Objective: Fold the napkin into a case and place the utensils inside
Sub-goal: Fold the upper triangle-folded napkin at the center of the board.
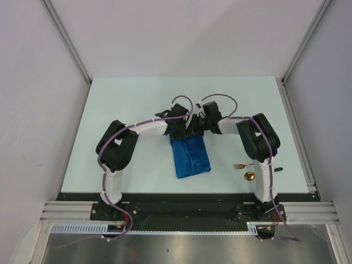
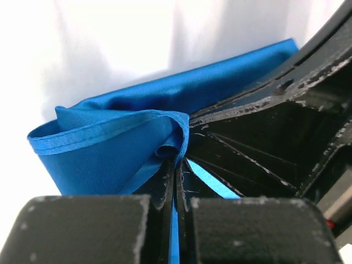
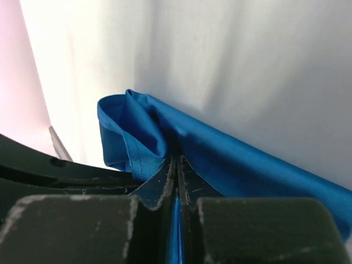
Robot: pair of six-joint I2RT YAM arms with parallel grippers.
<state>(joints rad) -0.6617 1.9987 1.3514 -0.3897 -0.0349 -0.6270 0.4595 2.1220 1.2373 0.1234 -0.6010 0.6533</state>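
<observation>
While both arms meet at the far short edge of the napkin (image 1: pixel 191 158) in the top view, left gripper (image 1: pixel 180 131) and right gripper (image 1: pixel 199 128) sit side by side on it. The cloth lies oblong on the table (image 1: pixel 126 104), long axis running far-to-near toward the bases. Fork (image 1: pixel 240 165) and spoon (image 1: pixel 249 176) lie bare on the table right of the cloth, nothing tucked in yet. Right arm is nearer them. Left wrist: jaws pinched tight on the napkin's hem. Right wrist: jaws pinched tight on a bunched fold.
</observation>
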